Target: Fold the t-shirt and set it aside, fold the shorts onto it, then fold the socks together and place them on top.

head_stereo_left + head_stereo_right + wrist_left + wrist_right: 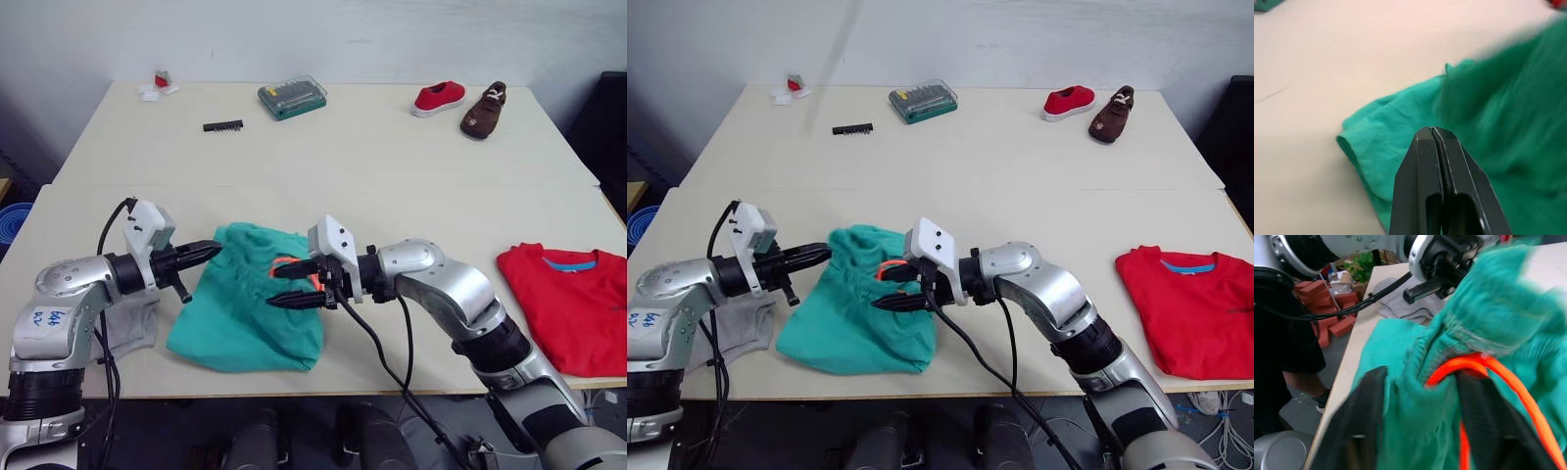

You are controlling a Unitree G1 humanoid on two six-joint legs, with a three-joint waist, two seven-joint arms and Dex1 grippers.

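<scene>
The teal shorts (240, 313) lie crumpled at the table's front middle, an orange drawstring (285, 262) showing at the waistband. My right gripper (294, 284) is open, its fingers (1364, 416) straddling bunched waistband fabric and the drawstring. My left gripper (209, 250) is shut, its tip at the shorts' far left corner; nothing shows between its fingers (1422, 161). The red t-shirt (573, 308) lies flat at the front right with a blue collar band. Grey socks (740, 328) lie at the front left, partly under my left arm.
At the back of the table are a red shoe (438, 98), a brown shoe (484, 111), a green bit case (292, 96), a black bit strip (222, 125) and a small red-and-white item (160, 83). The table's front edge runs just below the shorts.
</scene>
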